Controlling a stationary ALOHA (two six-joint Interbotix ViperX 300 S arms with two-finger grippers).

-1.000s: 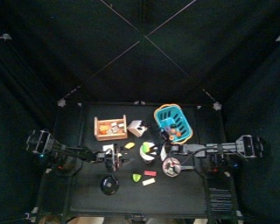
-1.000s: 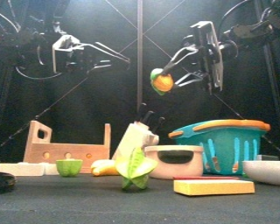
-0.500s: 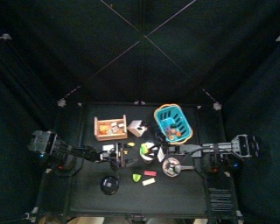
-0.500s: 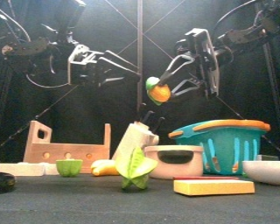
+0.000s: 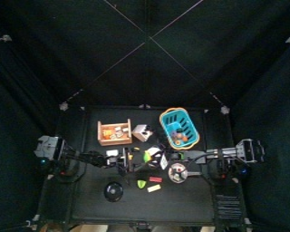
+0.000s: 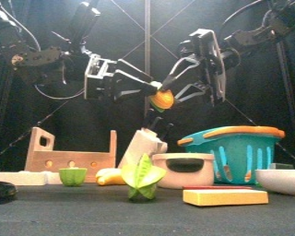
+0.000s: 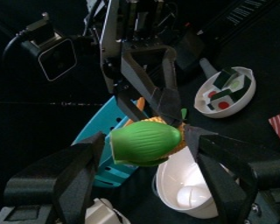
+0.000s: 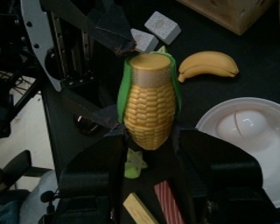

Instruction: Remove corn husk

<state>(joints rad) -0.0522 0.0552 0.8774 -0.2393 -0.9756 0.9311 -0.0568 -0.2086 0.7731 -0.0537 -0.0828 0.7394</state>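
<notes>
Holding the corn (image 8: 150,101) in our right gripper (image 6: 175,92) high above the worktop (image 6: 64,214), we are spreading our left gripper (image 6: 144,85) wide around its green corn husk (image 7: 146,144).

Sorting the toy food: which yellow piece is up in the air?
The corn cob, held in the right pincer above the table; the banana lies on the table.

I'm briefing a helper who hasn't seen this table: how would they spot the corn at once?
Look to the left of the teal basket, where both arms meet in mid-air. The corn sits in the right hand: a small yellow cob in a green husk, the only item off the table.
</notes>
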